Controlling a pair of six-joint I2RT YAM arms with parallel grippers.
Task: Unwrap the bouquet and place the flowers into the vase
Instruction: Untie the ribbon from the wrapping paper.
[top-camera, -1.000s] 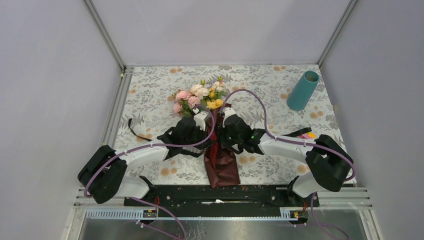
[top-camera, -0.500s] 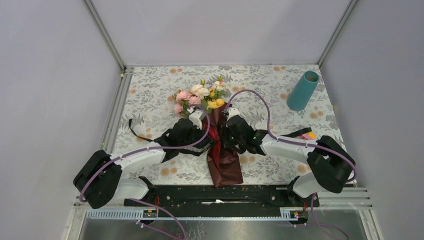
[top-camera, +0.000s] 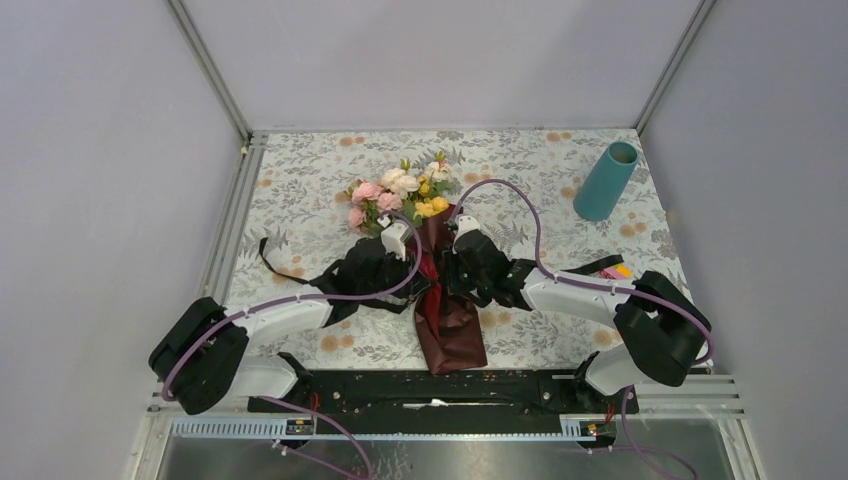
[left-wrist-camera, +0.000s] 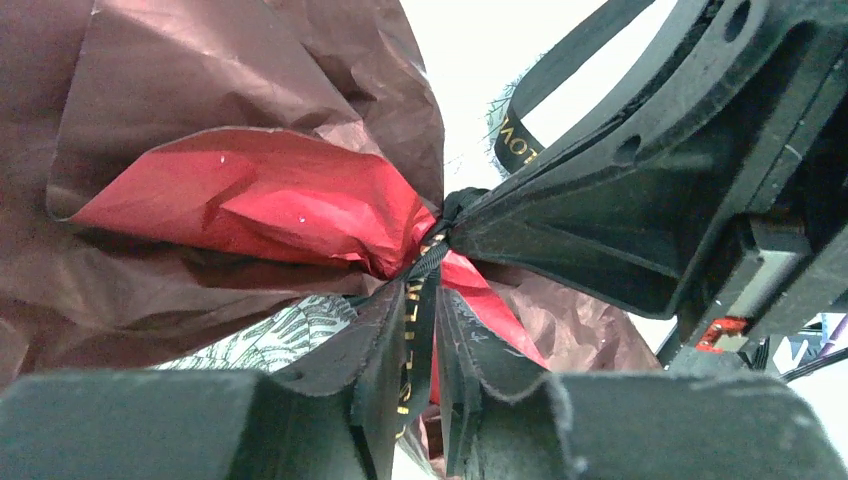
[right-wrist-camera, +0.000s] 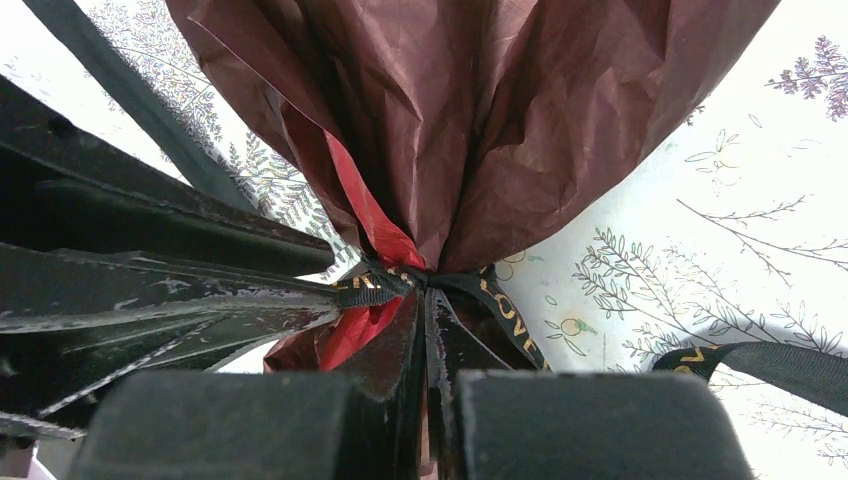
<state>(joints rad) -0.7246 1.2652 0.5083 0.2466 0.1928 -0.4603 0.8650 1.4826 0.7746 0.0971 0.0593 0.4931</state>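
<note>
The bouquet lies mid-table, its pink, cream and yellow flowers (top-camera: 398, 193) pointing away from me and its maroon paper (top-camera: 450, 330) fanning toward the near edge. Both grippers meet at the tied neck. My left gripper (top-camera: 420, 268) (left-wrist-camera: 432, 290) has its jaws slightly apart; the black ribbon (left-wrist-camera: 420, 310) runs between them against one finger, with a thin gap beside it. My right gripper (top-camera: 448, 270) (right-wrist-camera: 425, 295) is shut, its tips pinching the ribbon (right-wrist-camera: 385, 283) at the knot. The teal vase (top-camera: 605, 180) stands upright at the far right.
One loose ribbon end (top-camera: 270, 262) trails to the left and another (top-camera: 597, 266) to the right. A small multicoloured toy (top-camera: 616, 270) sits by the right arm. Metal frame posts and grey walls close in the floral tablecloth (top-camera: 300, 180).
My left jaws, clamped on the ribbon before, have parted a little. The left arm shifted slightly left, and the bouquet's paper tail swung a touch right. The right gripper stays shut.
</note>
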